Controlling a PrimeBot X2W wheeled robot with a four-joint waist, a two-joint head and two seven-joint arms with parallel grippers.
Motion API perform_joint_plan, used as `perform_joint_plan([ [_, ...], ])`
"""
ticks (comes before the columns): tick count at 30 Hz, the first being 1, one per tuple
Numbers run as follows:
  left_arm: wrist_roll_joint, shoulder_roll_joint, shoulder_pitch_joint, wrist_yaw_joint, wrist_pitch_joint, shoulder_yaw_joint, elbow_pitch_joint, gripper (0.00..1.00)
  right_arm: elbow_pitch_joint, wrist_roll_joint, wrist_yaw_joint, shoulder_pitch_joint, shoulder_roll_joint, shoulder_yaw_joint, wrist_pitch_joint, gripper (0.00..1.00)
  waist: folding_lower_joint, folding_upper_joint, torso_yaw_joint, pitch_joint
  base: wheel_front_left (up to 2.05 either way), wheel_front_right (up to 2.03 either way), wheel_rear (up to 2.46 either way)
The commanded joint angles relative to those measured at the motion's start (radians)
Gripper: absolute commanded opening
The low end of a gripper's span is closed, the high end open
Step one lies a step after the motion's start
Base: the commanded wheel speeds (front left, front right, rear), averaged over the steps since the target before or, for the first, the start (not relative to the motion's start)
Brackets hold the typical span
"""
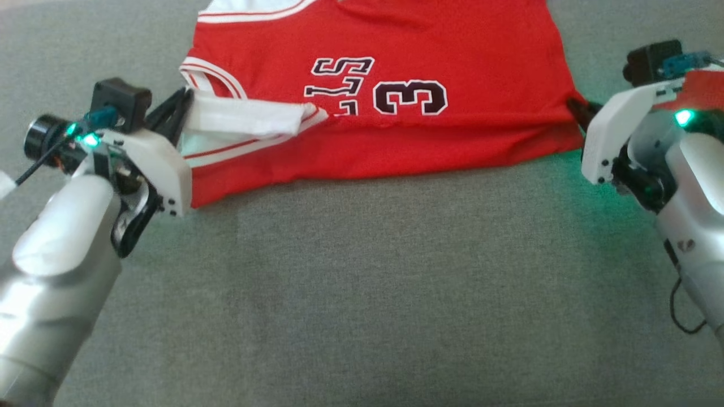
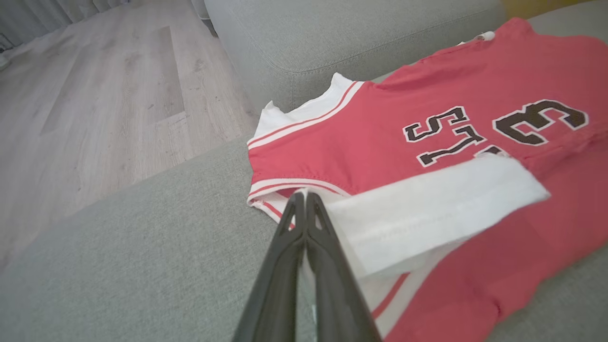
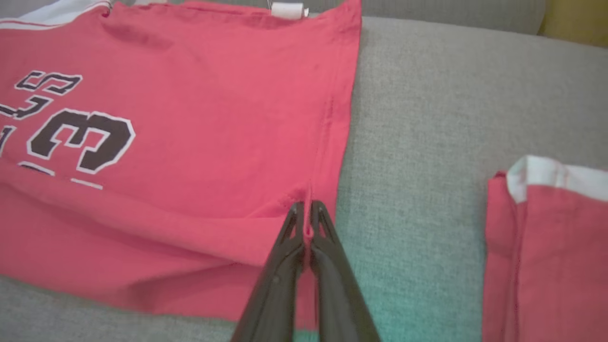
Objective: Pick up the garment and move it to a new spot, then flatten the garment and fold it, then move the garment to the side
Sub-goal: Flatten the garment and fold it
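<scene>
Bare grey sofa cushion (image 1: pixel 362 294) is recorded nearest the head camera, at 6 o'clock, with nothing lying on it. Beyond it, at 9 o'clock, the left gripper (image 2: pixel 304 195) is found with its fingers pressed together on the striped armhole edge of the garment (image 1: pixel 396 135). A white band (image 2: pixel 427 209) of turned-over fabric is drawn from that pinch across the red cloth. At 3 o'clock the right gripper (image 3: pixel 308 208) is likewise found clamped, a thin ridge of red cloth being visible between its fingers at the garment's side seam. The garment is laid across the cushion toward 12 o'clock, mostly flat, with a crease running from one grip to the other just nearer than the number (image 1: pixel 410 97). The two grips are judged to be set at opposite ends of this line so that the cloth was kept taut and a fold could be carried over evenly; the fold is judged to be laid down, with both grippers just starting to open, and the move to the side not yet made. A second red piece (image 3: pixel 546 247) with a white edge is seen well apart at the right; whether it is a separate item cannot be told. Farthest off, the backrest (image 2: pixel 356 38) and wooden floor (image 2: pixel 95 95) are noted.
</scene>
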Motion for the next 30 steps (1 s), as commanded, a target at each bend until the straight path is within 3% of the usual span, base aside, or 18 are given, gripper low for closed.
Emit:
perform_joint_plan([
  [1, 0.016, 0.03, -0.073, -0.001, -0.016, 0.031, -0.001, 0.0, -0.02, -0.026, -0.001, -0.038, -0.004, 0.014, -0.026, 0.16, -0.0001, 0.0, -0.003, 0.012, 0.0, 0.0, 0.0],
  [2, 0.025, 0.024, -0.088, 0.002, -0.027, 0.028, 0.015, 0.87, -0.012, -0.03, -0.001, -0.049, -0.003, 0.011, -0.043, 1.0, -0.0001, 0.0, -0.004, 0.016, 0.0, 0.0, 0.0],
  [3, 0.033, 0.016, -0.1, 0.007, -0.04, 0.027, 0.033, 1.0, -0.005, -0.028, -0.001, -0.058, 0.002, 0.008, -0.059, 1.0, -0.0001, 0.0, -0.005, 0.018, 0.0, 0.0, 0.0],
  [8, 0.051, -0.029, -0.153, 0.072, -0.225, 0.071, 0.094, 1.0, 0.031, 0.005, -0.001, -0.103, 0.031, -0.051, -0.163, 1.0, -0.0001, 0.0, -0.014, 0.022, 0.0, 0.0, 0.0],
  [10, 0.027, -0.066, -0.165, 0.109, -0.35, 0.125, 0.106, 1.0, 0.035, 0.015, -0.001, -0.119, 0.042, -0.098, -0.278, 1.0, -0.0001, 0.0, -0.014, 0.01, 0.0, 0.0, 0.0],
  [12, 0.005, -0.088, -0.16, 0.126, -0.385, 0.167, 0.092, 1.0, 0.029, 0.014, -0.001, -0.116, 0.052, -0.119, -0.353, 1.0, -0.0001, 0.0, -0.013, -0.004, 0.0, 0.0, 0.0],
  [19, 0.016, -0.136, -0.01, 0.163, -0.4, 0.322, -0.118, 1.0, -0.024, -0.033, -0.001, -0.046, 0.108, -0.217, -0.597, 1.0, -0.0001, 0.0, -0.009, -0.069, 0.0, 0.0, 0.0],
  [25, 0.078, -0.185, 0.234, 0.178, -0.4, 0.414, -0.295, 1.0, -0.124, -0.144, -0.001, 0.095, 0.192, -0.345, -0.637, 1.0, -0.0001, 0.0, -0.012, -0.121, 0.0, 0.0, 0.0],
  [30, 0.127, -0.242, 0.402, 0.19, -0.4, 0.483, -0.387, 1.0, -0.311, -0.293, -0.001, 0.299, 0.288, -0.516, -0.638, 1.0, -0.0001, 0.0, -0.015, -0.154, 0.0, 0.0, 0.0],
])
